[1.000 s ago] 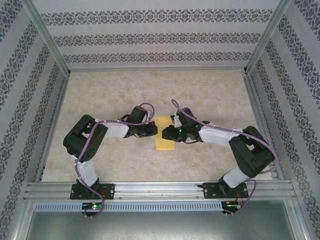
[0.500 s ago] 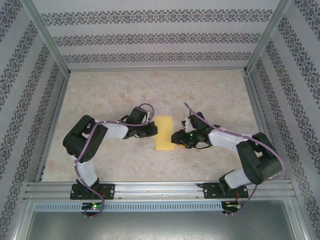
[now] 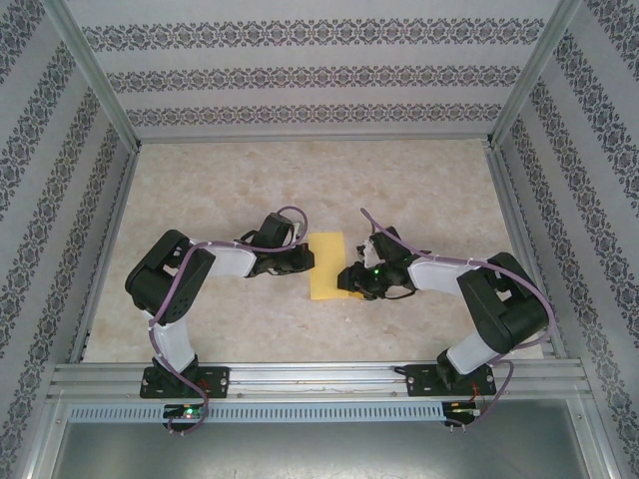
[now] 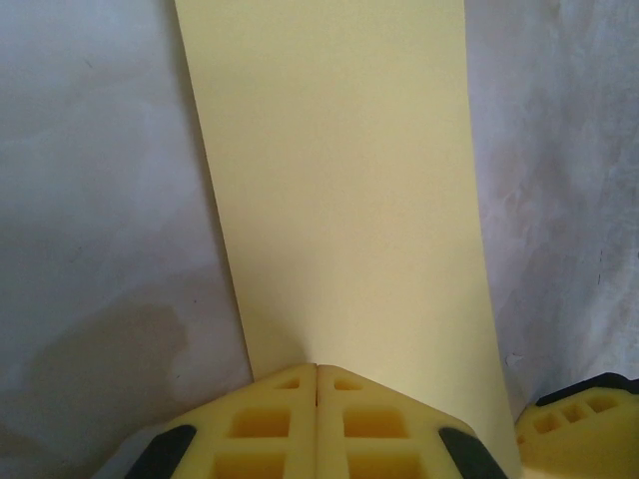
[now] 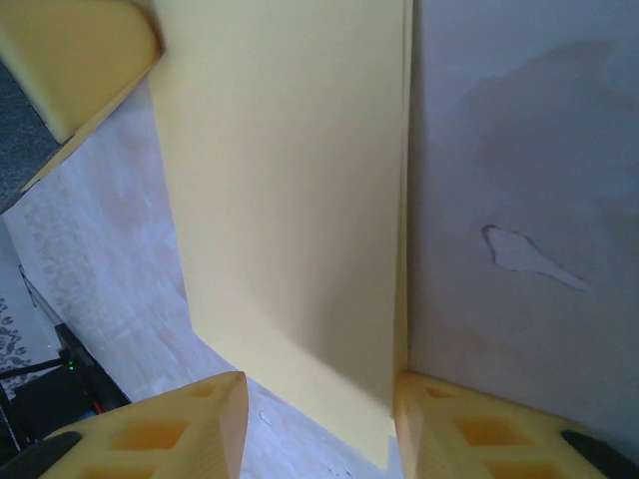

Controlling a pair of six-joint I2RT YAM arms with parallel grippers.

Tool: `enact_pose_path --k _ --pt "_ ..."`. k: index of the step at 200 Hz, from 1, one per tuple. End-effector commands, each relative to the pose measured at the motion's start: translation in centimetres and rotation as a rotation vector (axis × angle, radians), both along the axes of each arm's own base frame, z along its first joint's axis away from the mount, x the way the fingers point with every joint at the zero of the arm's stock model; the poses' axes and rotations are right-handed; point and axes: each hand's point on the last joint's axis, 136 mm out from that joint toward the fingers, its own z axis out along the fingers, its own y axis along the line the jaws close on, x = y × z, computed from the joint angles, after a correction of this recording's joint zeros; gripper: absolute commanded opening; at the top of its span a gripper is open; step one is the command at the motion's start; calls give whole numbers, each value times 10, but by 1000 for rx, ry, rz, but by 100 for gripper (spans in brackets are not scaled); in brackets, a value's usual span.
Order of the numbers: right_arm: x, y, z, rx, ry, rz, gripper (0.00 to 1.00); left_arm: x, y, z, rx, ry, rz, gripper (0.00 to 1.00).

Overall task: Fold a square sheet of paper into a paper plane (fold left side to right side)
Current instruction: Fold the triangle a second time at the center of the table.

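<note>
Left tool [image 4: 317, 374] together at yellow sheet [image 4: 339, 200]; from right wrist, right tool [image 5: 319, 394] apart astride its layered edge.

The sheet of paper [image 3: 327, 266] is lying flat in the middle of the table [image 3: 220, 190]. The left gripper [image 3: 308, 258] is sitting at its left edge, and the right gripper [image 3: 351, 283] is sitting at its near right corner.
</note>
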Motion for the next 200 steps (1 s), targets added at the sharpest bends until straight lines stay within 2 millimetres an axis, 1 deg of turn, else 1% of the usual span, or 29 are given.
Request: enact_pose_path --k 1,54,90,132,200 --pt "1 7 3 33 -4 7 41 -24 10 -27 75 89 1 0" --pt "14 2 14 40 -44 -16 37 -24 8 -26 68 86 -7 0" --pt "22 5 17 60 -54 -13 36 -23 7 -24 61 80 -9 0" --pt "42 9 18 100 -67 -22 36 -23 5 -22 52 75 -14 0" --pt "82 5 17 114 -106 -36 34 -22 3 -17 41 61 -20 0"
